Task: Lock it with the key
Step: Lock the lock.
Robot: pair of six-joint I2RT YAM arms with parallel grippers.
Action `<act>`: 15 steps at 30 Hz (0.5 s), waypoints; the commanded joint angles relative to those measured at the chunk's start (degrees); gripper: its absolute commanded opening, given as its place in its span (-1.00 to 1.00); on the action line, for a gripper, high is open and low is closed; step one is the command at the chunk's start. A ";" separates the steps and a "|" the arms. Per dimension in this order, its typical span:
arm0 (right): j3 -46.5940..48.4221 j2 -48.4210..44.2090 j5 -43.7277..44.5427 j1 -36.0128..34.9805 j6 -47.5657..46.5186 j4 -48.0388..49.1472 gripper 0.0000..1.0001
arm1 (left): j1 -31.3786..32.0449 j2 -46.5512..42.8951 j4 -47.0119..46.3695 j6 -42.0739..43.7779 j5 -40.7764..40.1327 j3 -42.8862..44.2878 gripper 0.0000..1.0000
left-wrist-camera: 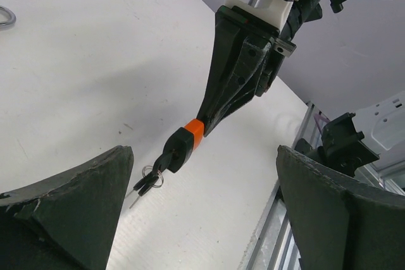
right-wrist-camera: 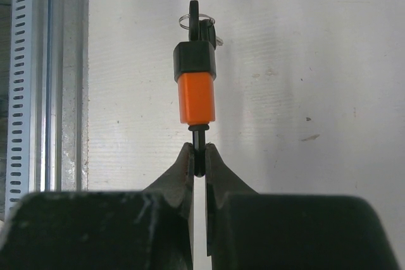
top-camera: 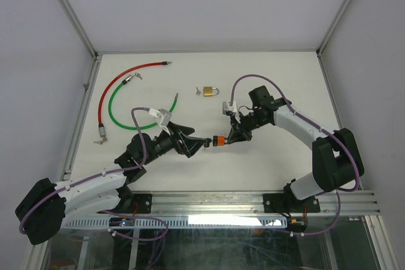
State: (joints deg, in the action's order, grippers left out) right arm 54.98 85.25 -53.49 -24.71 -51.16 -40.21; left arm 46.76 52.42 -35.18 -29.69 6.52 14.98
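Note:
An orange and black lock [top-camera: 220,139] hangs just above the table, near its front centre. My right gripper [top-camera: 230,136] is shut on the thin black pin at its orange end [right-wrist-camera: 195,96]; the right wrist view shows the fingers [right-wrist-camera: 183,172] pinching that pin. A black key [left-wrist-camera: 152,178] sticks out of the lock's black end [left-wrist-camera: 177,150], with a ring and spare keys dangling from it. My left gripper [top-camera: 202,145] stands wide open, facing the key end with nothing between its fingers [left-wrist-camera: 95,188]. The key [right-wrist-camera: 194,14] shows beyond the lock.
A brass padlock [top-camera: 211,91] with a small key [top-camera: 198,90] lies at mid-table. A red cable [top-camera: 120,83] and a green cable [top-camera: 126,117] curve across the left side. An aluminium rail [top-camera: 253,202] runs along the near edge, and enclosure walls stand around the table.

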 commanded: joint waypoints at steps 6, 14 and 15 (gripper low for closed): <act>2.58 -2.59 -4.44 0.82 -0.64 0.81 -1.00 | -0.60 -1.21 0.03 -5.28 0.96 -1.00 0.98; 2.51 -2.56 -4.69 0.97 -0.63 0.83 -1.00 | -0.62 -0.59 1.67 -10.23 -2.75 -0.89 0.94; 2.51 -2.56 -4.69 0.93 -0.61 0.82 -1.00 | -0.62 -0.49 2.37 -10.86 -3.87 -0.73 0.90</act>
State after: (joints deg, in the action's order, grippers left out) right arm 54.98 85.25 -54.33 -24.10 -51.13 -40.21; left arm 46.76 51.75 -33.52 -36.69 5.87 14.09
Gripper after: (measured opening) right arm 0.034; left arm 0.978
